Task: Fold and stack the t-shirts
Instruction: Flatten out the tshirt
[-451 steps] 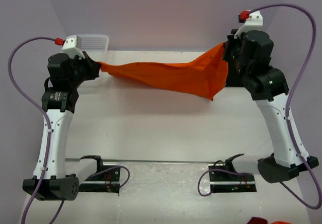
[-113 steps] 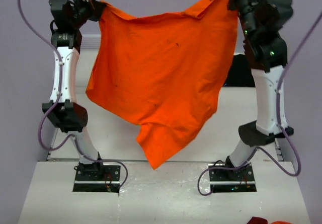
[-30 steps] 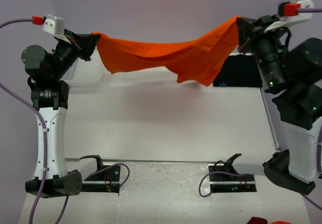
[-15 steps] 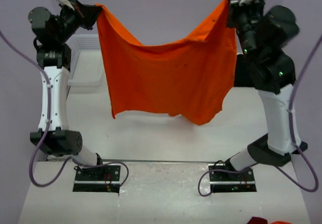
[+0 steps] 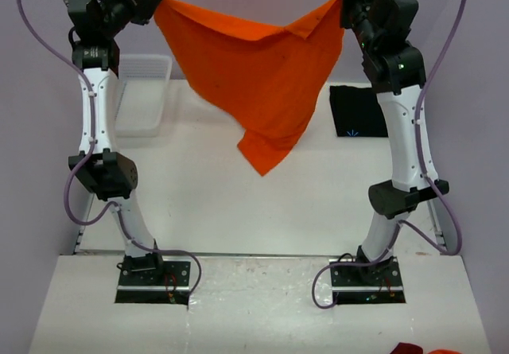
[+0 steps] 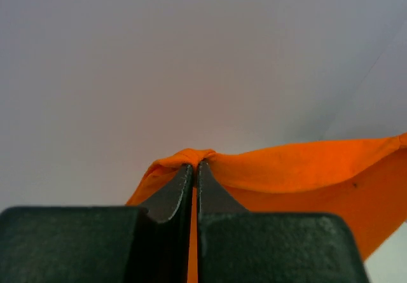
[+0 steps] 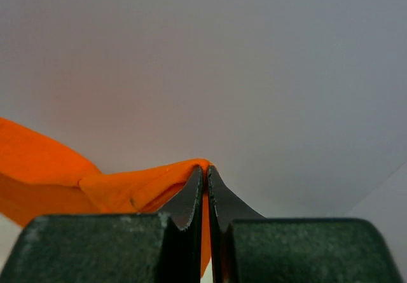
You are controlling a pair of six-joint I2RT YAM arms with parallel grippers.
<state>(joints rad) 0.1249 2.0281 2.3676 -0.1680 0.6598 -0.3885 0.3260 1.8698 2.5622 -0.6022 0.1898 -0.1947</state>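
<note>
Left wrist view shows the left tool (image 6: 196, 168) pressed fully closed on a bunched corner of the orange t-shirt (image 6: 305, 168), with a thin strip of cloth visible between its two dark fingers (image 6: 170, 195). Right wrist view is much the same: the right tool (image 7: 205, 172) is clamped tight on another bunched edge of that shirt, and the cloth runs off to its left. In the top external view both arms are raised high. The orange shirt hangs in the air between the two tools, sagging in the middle and narrowing to a point that dangles over the far half of the counter (image 5: 318, 203). I cannot tell whether that point touches the surface. The black t-shirt (image 5: 358, 109) lies flat at the far right corner of the counter, and a small pale blue mark by its near edge is too small to read. A white mesh basket (image 5: 143, 99) sits at the far left corner.
</note>
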